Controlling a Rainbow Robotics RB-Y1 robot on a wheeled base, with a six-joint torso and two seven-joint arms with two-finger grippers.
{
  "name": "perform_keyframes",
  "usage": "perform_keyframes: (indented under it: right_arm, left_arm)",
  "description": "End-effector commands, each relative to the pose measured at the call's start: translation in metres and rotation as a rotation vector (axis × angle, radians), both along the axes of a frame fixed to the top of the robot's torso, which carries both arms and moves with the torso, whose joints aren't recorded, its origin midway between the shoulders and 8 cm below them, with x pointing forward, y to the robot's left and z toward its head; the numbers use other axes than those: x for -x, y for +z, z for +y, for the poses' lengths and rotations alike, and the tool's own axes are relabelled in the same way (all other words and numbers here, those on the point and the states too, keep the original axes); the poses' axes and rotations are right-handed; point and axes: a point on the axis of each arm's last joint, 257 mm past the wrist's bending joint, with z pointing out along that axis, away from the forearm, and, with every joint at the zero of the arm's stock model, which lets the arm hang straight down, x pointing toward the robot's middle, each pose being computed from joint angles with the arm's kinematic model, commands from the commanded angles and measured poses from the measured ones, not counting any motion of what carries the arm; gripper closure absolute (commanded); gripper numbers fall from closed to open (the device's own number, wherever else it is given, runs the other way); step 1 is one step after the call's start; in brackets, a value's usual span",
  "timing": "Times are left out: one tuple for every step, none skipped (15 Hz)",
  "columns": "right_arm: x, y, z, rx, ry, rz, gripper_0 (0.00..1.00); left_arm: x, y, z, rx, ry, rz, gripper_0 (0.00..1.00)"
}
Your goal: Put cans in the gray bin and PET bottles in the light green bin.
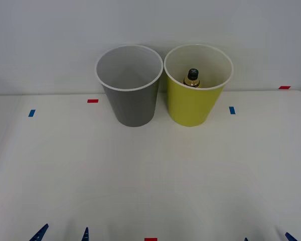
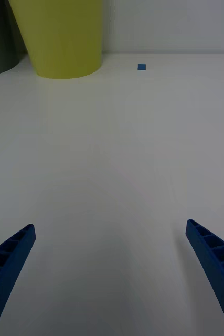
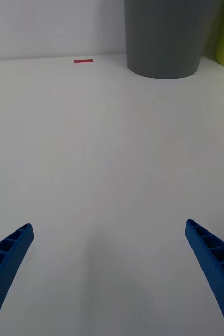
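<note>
The gray bin (image 1: 133,108) stands at the back of the table, touching the light green bin (image 1: 190,105) on its right. A PET bottle (image 1: 192,78), yellow with a dark cap, stands inside the light green bin. The cans are out of view. My left gripper (image 1: 62,235) is open at the near left edge, far from the gray bin (image 3: 167,37). My right gripper (image 1: 268,239) is open at the near right edge, facing the light green bin (image 2: 59,37). Both wrist views show nothing between the fingers.
The white table (image 1: 150,170) runs up to a white wall behind the bins. Small tape marks lie on it: red (image 1: 93,101) and blue (image 1: 31,113) at the left, blue (image 1: 232,110) and red (image 1: 284,87) at the right, red (image 1: 150,239) at the near edge.
</note>
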Motion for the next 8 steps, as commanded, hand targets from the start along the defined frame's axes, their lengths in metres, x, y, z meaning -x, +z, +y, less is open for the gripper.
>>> perform_keyframes:
  right_arm:
    - [0.0,0.0,0.0,0.0,0.0,0.0,0.0]
    - [0.0,0.0,0.0,0.0,0.0,0.0,0.0]
    - [0.0,0.0,0.0,0.0,0.0,0.0,0.0]
    - [0.0,0.0,0.0,0.0,0.0,0.0,0.0]
    - [0.0,0.0,0.0,0.0,0.0,0.0,0.0]
    - [0.0,0.0,0.0,0.0,0.0,0.0,0.0]
    - [0.0,0.0,0.0,0.0,0.0,0.0,0.0]
    - [0.0,0.0,0.0,0.0,0.0,0.0,0.0]
  left_arm:
    - [0.0,0.0,0.0,0.0,0.0,0.0,0.0]
    - [0.0,0.0,0.0,0.0,0.0,0.0,0.0]
    - [0.0,0.0,0.0,0.0,0.0,0.0,0.0]
    - [0.0,0.0,0.0,0.0,0.0,0.0,0.0]
    - [0.0,0.0,0.0,0.0,0.0,0.0,0.0]
    - [0.0,0.0,0.0,0.0,0.0,0.0,0.0]
    - [0.0,0.0,0.0,0.0,0.0,0.0,0.0]
    - [0.0,0.0,0.0,0.0,0.0,0.0,0.0]
